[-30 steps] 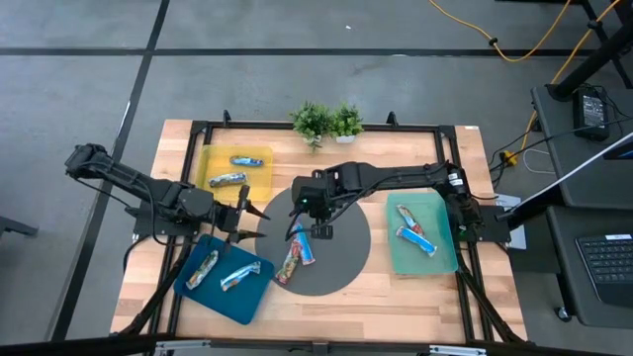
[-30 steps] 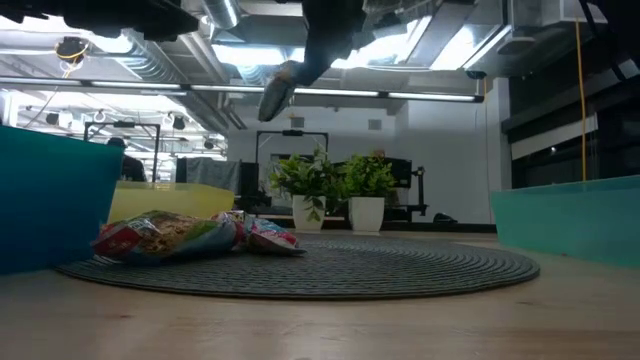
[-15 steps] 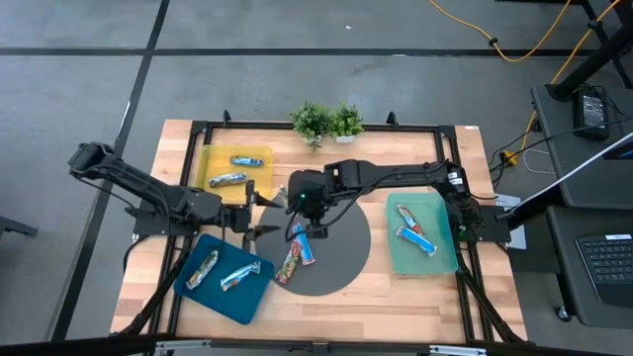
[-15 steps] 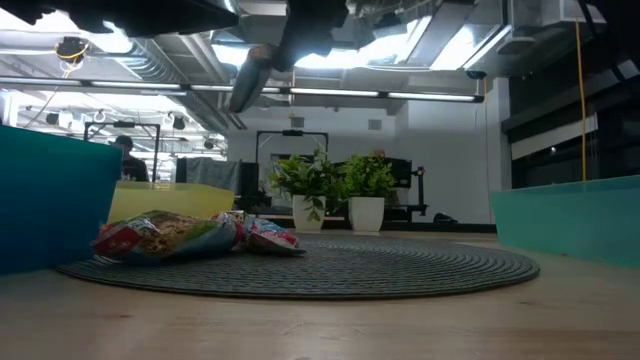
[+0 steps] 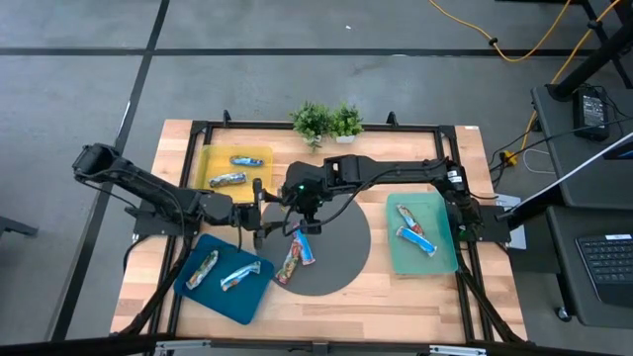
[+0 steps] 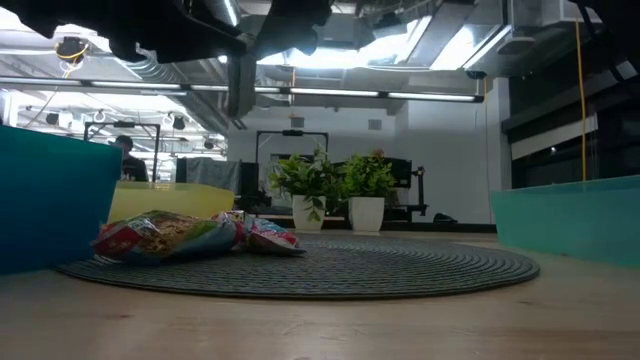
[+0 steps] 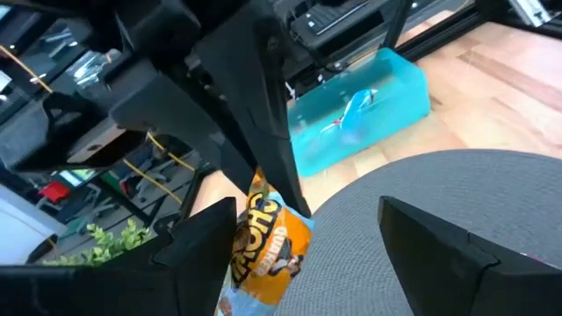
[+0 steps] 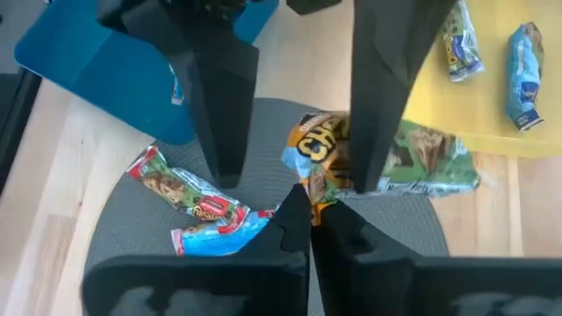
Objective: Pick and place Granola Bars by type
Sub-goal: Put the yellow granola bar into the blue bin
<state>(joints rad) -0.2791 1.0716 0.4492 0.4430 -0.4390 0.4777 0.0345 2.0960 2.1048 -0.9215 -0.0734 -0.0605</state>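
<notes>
Nearest on the table, at about 7 o'clock from the round grey mat, a blue tray holds two Granola Bars. One red and green bar and one blue and red bar lie on the near left part of the mat. At 3 o'clock a green tray holds one blue bar and one red and green bar.

Over the left part of the mat the two arms meet. The right arm reaches across from 3 o'clock. Its right pincer is pressed together, pinching the end of an orange and green bar in the air. The left arm comes in from 9 o'clock, low and bent. Its left pincer is spread wide, one finger on each side of that bar, not squeezing it.

Farther back, at 10 o'clock, a yellow tray holds one blue bar and one green and silver bar. Two small plants stand at 12 o'clock.
</notes>
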